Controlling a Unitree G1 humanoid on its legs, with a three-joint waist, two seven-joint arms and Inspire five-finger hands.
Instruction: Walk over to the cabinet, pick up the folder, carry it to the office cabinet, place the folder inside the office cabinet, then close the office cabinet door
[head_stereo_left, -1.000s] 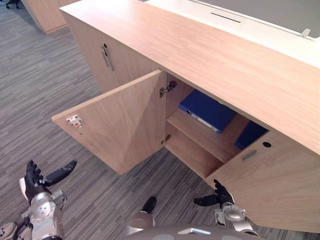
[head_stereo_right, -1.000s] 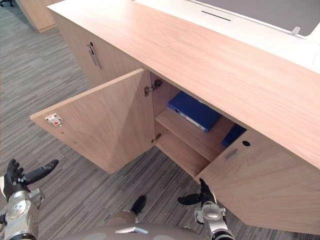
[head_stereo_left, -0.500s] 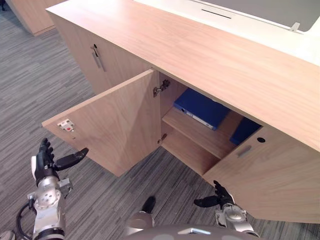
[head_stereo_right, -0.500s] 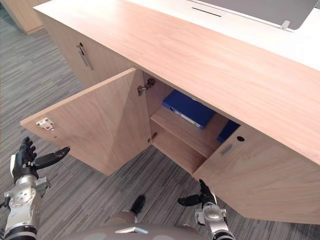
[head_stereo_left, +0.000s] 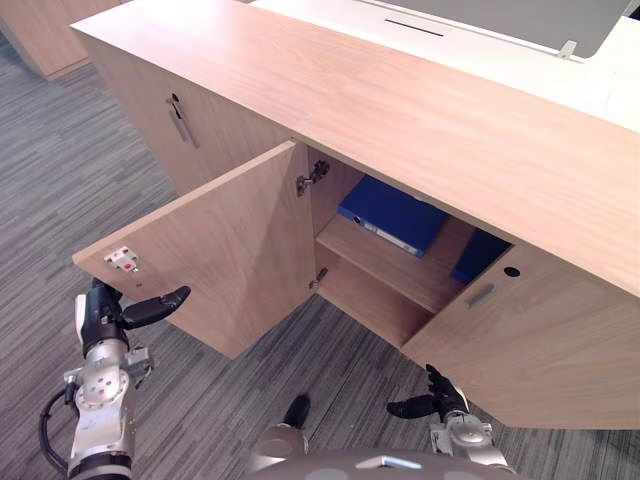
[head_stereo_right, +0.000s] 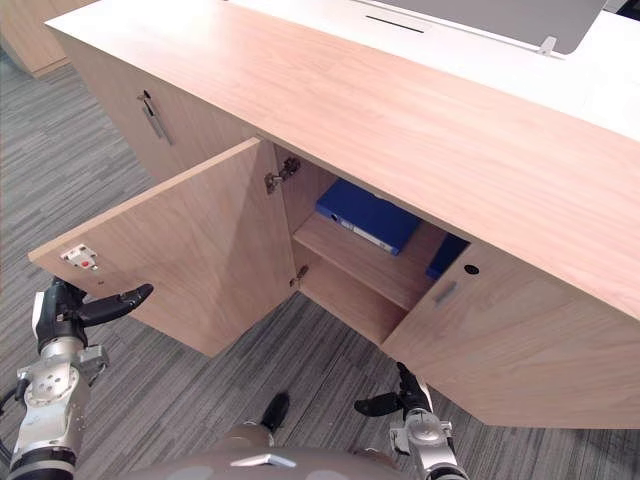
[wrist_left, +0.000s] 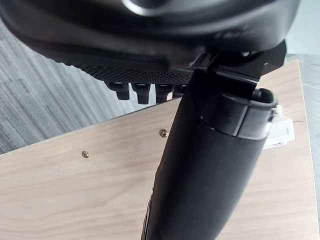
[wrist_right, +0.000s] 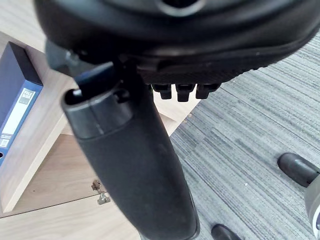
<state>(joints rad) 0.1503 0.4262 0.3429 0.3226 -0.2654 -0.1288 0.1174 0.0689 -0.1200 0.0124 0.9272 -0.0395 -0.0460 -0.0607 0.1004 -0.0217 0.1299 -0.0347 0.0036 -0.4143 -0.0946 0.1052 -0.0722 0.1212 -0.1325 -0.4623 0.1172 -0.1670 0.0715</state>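
Observation:
A blue folder lies flat on the upper shelf inside the open wooden office cabinet; its spine also shows in the right wrist view. My left hand is open, just below the free corner of the left door, thumb pointing at the door's inner face. In the left wrist view the thumb lies close over the door panel near its white latch. My right hand hangs open, low, in front of the right door. Neither hand holds anything.
A second blue folder stands deeper in the cabinet, partly behind the right door. A closed door with a metal handle lies left of the opening. The open door swings out over grey carpet.
My left hand has risen and moved in to the left door's free corner. The camera has shifted, so the cabinet sits further left. The right hand has stayed put.

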